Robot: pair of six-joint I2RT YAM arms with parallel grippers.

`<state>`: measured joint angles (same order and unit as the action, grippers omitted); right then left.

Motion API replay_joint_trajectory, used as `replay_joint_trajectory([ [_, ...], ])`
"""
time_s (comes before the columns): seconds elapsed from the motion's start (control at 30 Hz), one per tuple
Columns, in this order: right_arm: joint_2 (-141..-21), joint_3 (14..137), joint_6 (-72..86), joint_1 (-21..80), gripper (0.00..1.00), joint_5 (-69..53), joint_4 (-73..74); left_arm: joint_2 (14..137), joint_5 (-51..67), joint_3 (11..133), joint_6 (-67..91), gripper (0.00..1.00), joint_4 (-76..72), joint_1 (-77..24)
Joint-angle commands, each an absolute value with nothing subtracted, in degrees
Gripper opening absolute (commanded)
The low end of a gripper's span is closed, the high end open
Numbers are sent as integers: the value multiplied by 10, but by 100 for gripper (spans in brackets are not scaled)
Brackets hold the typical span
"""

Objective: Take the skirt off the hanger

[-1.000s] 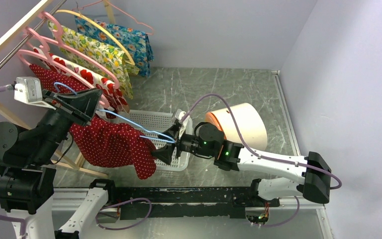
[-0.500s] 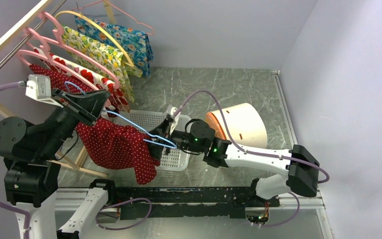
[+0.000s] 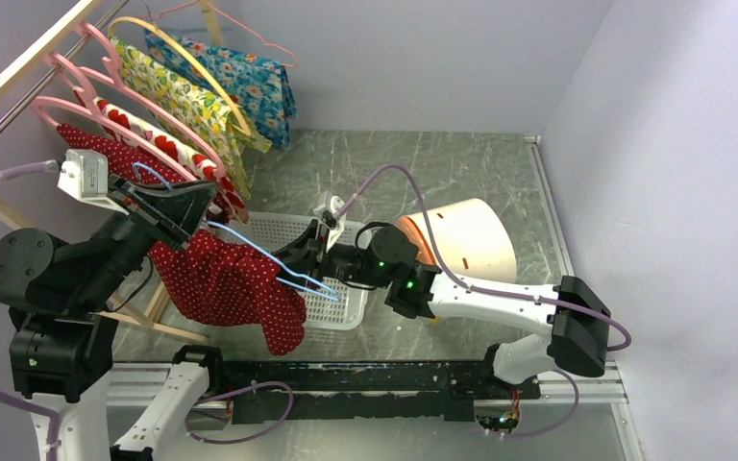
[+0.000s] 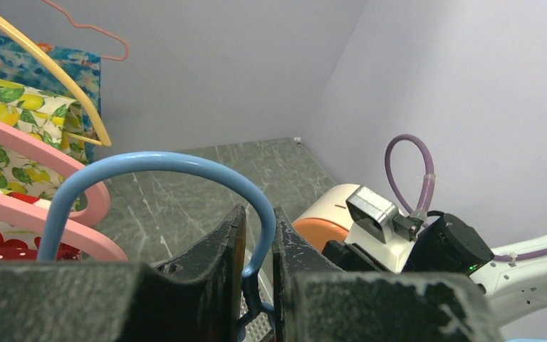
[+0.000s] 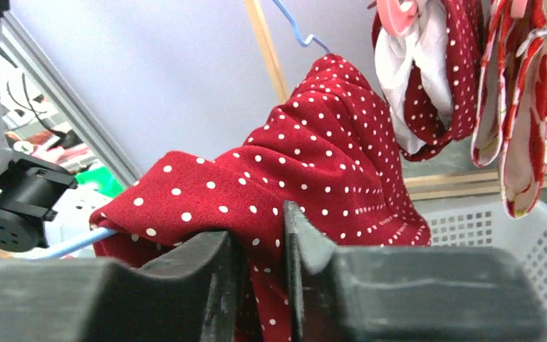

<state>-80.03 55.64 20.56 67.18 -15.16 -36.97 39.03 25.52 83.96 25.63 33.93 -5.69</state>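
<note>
Left of centre, my left gripper (image 4: 259, 242) is clamped on the blue hanger (image 4: 164, 162), my right gripper (image 5: 260, 246) pinching the red skirt (image 5: 306, 157). That cloth still drapes the wire, so I judge the pull-off remains.

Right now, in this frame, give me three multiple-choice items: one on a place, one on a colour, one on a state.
1. Where is the white perforated plastic basket?
A. Hung on the rail
B. On the grey marbled table, partly behind the skirt
C. On the orange bin

2. What colour is the thin hanger carrying the red white-dotted skirt?
A. Pink
B. Yellow
C. Blue

3. What are the right gripper's fingers doing?
A. Shut on the skirt's fabric
B. Open over the basket
C. Shut on the hanger's hook

Answers:
1 B: it lies flat on the table, the skirt hiding its left part.
2 C: its hook and arms are blue.
3 A: the right wrist view shows dotted fabric pinched between the fingers.
</note>
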Motion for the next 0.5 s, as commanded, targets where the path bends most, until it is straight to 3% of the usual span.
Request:
replay_joint_trajectory([
  [0.0,-795,594,199,669,18,-146,-393,383,275,833,228,7,341,-53],
  [0.1,-784,624,177,668,7,-100,-348,374,277,826,216,7,351,-53],
  [0.47,-790,790,160,638,0,-27,-197,338,311,775,164,7,362,-53],
])
